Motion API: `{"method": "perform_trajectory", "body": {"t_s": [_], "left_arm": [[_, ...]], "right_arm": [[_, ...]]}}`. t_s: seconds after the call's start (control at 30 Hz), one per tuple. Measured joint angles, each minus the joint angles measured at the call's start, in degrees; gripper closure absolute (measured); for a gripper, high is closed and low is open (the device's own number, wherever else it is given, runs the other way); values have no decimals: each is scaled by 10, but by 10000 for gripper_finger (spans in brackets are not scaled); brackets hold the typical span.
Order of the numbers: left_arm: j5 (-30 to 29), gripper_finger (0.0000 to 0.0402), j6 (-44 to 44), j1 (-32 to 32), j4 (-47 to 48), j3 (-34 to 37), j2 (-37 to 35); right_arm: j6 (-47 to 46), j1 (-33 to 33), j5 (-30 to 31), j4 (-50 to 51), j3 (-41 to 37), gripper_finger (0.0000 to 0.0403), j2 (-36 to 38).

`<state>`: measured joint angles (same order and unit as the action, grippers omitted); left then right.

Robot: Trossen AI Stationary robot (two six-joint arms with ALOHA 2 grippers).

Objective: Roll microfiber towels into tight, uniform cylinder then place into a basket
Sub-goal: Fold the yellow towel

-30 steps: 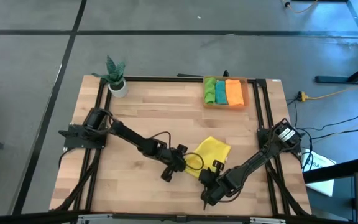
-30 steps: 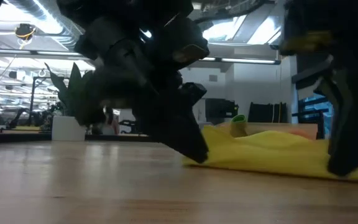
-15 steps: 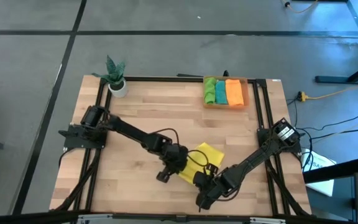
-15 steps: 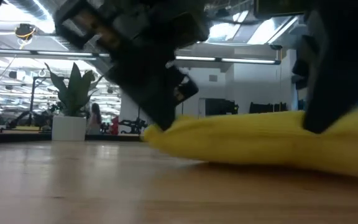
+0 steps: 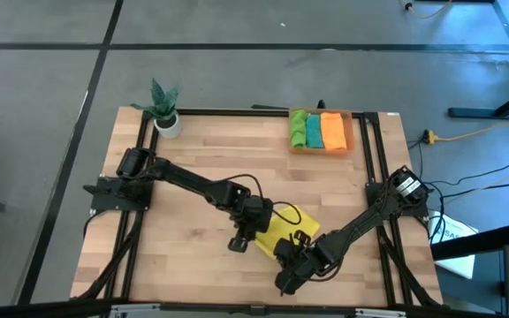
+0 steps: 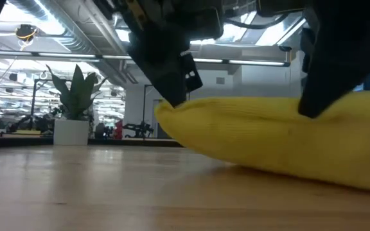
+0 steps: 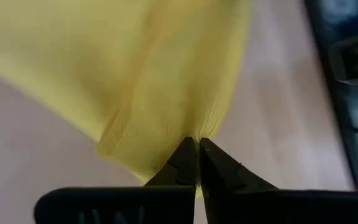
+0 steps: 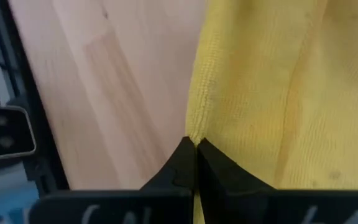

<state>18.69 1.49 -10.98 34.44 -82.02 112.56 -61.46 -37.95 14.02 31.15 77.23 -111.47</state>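
**Three towels binned, yellow mid-roll**

Basket [image 5: 352, 132] sits at the bench's far edge, toward the right corner, and holds three rolled towels side by side: green [image 5: 299, 130], teal [image 5: 314, 131], orange [image 5: 333, 130].

Yellow towel [image 5: 283, 231] is the last one. It lies near the bench's front edge, about mid-width, bunched into a loose fold, not a tight cylinder yet.

Left gripper [image 5: 256, 218] has its fingers pressed together, pinching one yellow edge. Right gripper [image 5: 292, 250] pinches the other side the same way.

Left to do, I'd say: finish rolling yellow tight, then carry it to the basket. Free space there looks slim.
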Motion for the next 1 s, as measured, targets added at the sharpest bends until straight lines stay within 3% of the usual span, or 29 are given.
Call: {"method": "perform_trajectory", "body": {"t_s": [0.13,0.3,0.5,0.8,1.0], "left_arm": [[-74,401,13,-7,-19,-1,0],[-69,401,14,-5,-21,-9,0],[29,401,44,1,-6,-10,0],[105,401,56,-6,53,-10,0],[-13,401,24,-14,21,-9,6]], "right_arm": [[-43,-2,48,17,0,397,16],[-130,-2,51,83,0,397,27],[-128,-1,7,52,-7,397,26],[-39,5,-18,-83,-7,397,26],[-86,7,32,-32,-8,397,26]]}}
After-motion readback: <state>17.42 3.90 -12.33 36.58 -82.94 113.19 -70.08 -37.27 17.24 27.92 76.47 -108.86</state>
